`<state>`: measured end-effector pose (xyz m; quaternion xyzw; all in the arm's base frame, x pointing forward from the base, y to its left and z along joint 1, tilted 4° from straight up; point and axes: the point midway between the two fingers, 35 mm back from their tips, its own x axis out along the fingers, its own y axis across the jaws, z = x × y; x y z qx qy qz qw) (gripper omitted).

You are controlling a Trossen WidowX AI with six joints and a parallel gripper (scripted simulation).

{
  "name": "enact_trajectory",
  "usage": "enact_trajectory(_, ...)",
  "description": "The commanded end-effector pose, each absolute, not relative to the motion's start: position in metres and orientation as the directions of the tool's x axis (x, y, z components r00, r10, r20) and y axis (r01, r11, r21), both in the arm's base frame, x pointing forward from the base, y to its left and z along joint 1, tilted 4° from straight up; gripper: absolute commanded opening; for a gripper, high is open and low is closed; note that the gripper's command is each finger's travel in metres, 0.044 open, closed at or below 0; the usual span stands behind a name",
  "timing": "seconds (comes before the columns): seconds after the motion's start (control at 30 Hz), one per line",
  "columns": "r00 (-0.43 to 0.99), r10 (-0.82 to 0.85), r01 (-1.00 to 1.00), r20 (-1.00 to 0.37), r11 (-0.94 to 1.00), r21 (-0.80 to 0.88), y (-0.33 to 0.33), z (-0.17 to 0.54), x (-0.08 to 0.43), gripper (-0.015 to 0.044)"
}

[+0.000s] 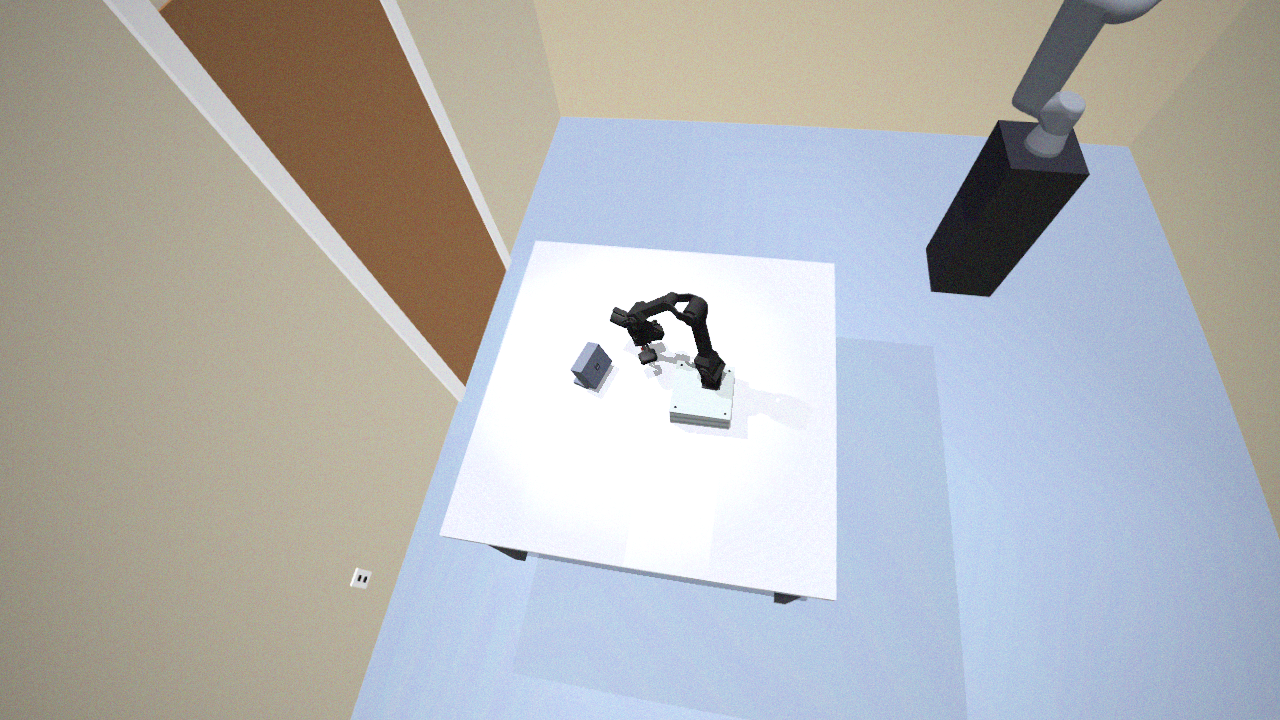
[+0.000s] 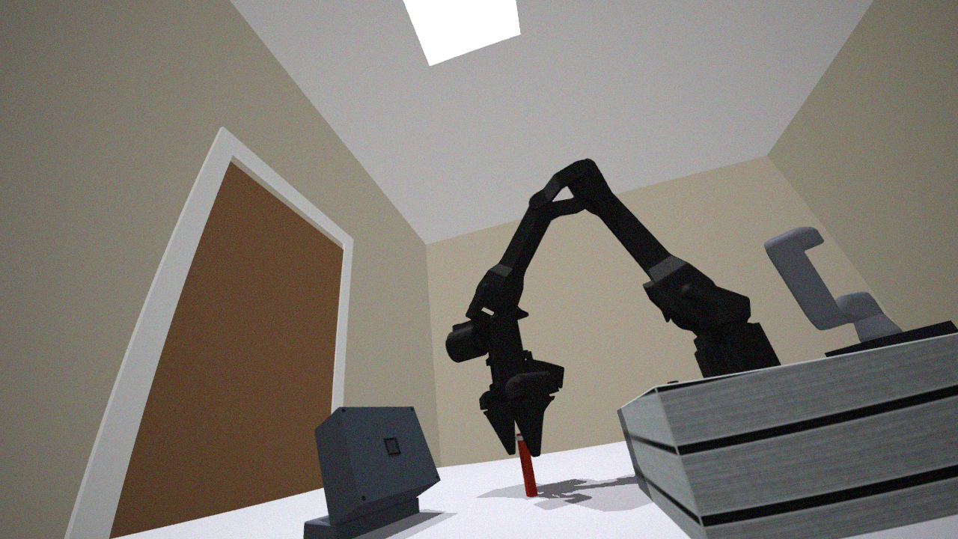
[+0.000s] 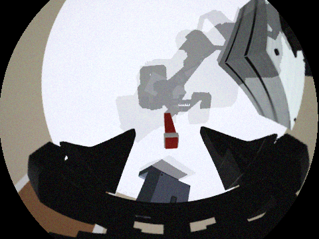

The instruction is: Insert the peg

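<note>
A red square peg [image 2: 528, 470] [image 3: 171, 141] with a pale band near its top stands upright on the table [image 1: 572, 483]. My gripper [image 2: 524, 454] [image 3: 167, 131] is open and points down, with its fingertips around the level of the peg's top. In the wrist view the peg shows between the two fingers, touching neither. The dark blue-grey sloped panel [image 1: 592, 366] [image 2: 375, 462] [image 3: 171, 188] stands beyond the peg. Its square hole [image 1: 597, 366] [image 2: 391, 445] is empty. In the top view the arm mostly hides the peg.
The arm's thick grey base plate [image 1: 702, 398] [image 2: 804, 436] [image 3: 256, 73] stands on the table, across from the panel. Another grey arm [image 1: 1056, 67] [image 2: 804, 281] stands on a black pedestal [image 1: 989, 214], off the table.
</note>
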<state>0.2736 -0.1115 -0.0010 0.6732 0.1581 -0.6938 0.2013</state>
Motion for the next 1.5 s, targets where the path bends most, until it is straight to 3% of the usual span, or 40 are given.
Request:
enact_trajectory(0.0, -0.018, -0.069, 0.495, -0.997, -0.867, 0.051, -0.112, -0.009, 0.271, 0.044)
enact_trajectory(0.2, -0.018, -0.069, 0.495, -0.997, -0.867, 0.051, -0.112, -0.014, 0.27, 0.044)
enact_trajectory(0.73, -0.015, -0.066, 0.49, -0.998, -0.87, 0.05, -0.112, -0.011, 0.272, 0.002)
enact_trajectory(1.07, -0.015, -0.066, 0.491, -0.998, -0.87, 0.05, -0.112, -0.006, 0.273, 0.0)
enact_trajectory(1.47, -0.017, -0.068, 0.494, -0.998, -0.868, 0.051, -0.108, 0.052, 0.275, 0.0)
